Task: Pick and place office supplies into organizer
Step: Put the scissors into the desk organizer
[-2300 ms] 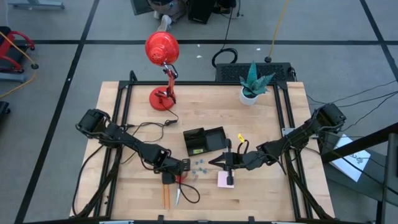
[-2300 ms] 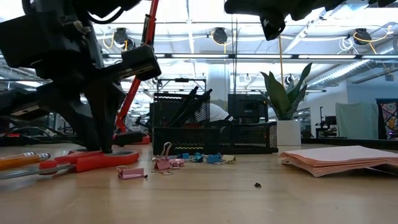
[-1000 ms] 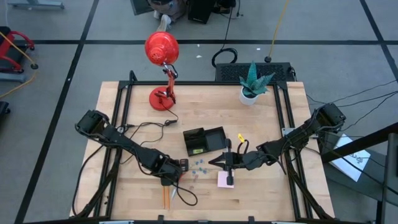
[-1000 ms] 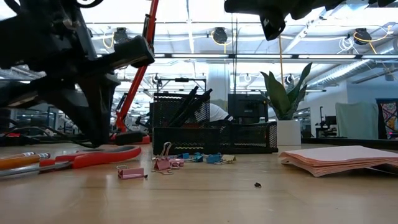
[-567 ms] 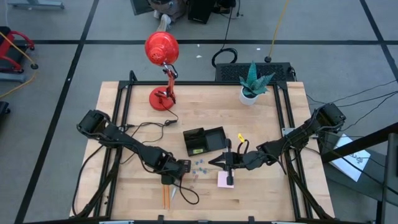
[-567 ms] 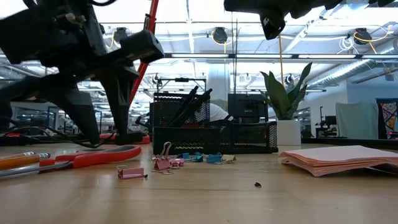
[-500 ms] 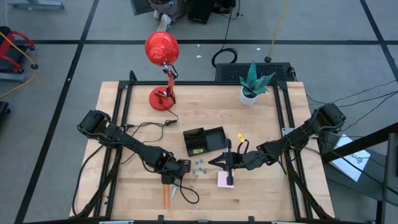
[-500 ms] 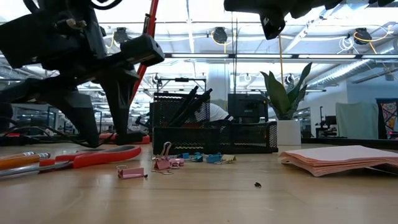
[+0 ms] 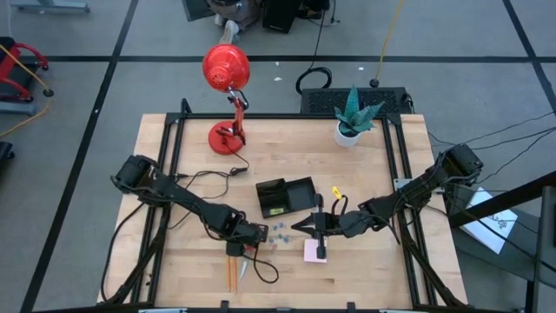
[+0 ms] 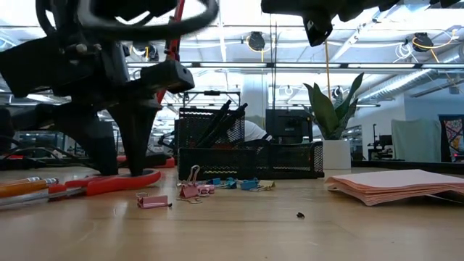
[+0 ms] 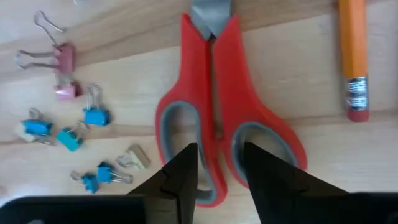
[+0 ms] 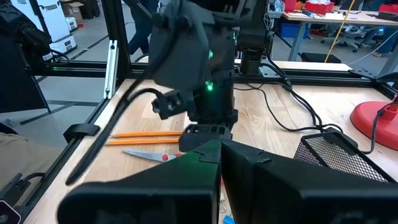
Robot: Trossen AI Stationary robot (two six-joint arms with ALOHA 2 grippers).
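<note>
Straddling the scissors' [image 11: 227, 118] handles, left gripper's [image 11: 219, 163] fingers stand parted.

Left gripper [image 9: 246, 246] over scissors [image 9: 248, 261] beside organizer [image 9: 285, 196].

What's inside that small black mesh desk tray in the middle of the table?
In the black mesh tray, dark pens stand leaning in its taller section. From above, something yellow-green lies in one compartment. The mesh walls hide whatever else lies inside.
</note>
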